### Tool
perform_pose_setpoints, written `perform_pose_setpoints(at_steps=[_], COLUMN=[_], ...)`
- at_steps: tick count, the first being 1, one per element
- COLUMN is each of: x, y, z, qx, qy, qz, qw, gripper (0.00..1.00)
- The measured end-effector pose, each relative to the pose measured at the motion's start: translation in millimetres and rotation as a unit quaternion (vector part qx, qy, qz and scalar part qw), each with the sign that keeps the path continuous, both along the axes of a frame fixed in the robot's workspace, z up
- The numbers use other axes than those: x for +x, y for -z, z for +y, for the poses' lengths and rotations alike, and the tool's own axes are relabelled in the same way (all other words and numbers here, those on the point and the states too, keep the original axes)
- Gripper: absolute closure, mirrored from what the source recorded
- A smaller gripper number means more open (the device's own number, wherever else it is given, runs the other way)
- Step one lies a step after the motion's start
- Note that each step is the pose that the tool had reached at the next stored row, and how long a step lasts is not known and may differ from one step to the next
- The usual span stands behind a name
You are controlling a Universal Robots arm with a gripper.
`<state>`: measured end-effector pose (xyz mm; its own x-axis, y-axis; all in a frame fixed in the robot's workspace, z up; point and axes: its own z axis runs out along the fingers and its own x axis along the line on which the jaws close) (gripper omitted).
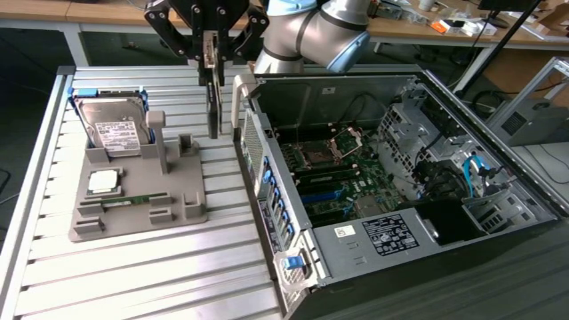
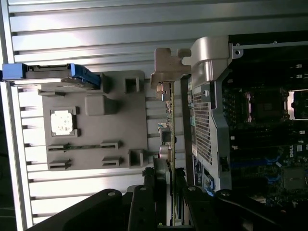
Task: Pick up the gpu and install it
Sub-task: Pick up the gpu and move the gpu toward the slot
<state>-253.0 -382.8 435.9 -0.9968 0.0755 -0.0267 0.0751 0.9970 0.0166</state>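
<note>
On the exterior view's left, a grey tray (image 1: 182,190) on the slatted table (image 1: 133,280) carries a hard drive (image 1: 114,130), a processor chip (image 1: 104,180) and a memory stick (image 1: 133,198); just right of it the gripper (image 1: 212,57), partly closed, clamps the gpu (image 1: 213,110), hanging edge-on between tray and the open computer case (image 1: 351,253) at right.

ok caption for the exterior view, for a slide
Gripper holds the gpu upright, edge-on, between the parts tray and the open computer case
</note>
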Motion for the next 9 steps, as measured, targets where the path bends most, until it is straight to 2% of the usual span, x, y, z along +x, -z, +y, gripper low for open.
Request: perform_pose_setpoints(at_steps=[9], x=[4.2], y=[0.5], z=[0.0], qx=[0.0000], qy=[0.000], qz=[0.0000], qw=[1.0000], gripper=[0.73])
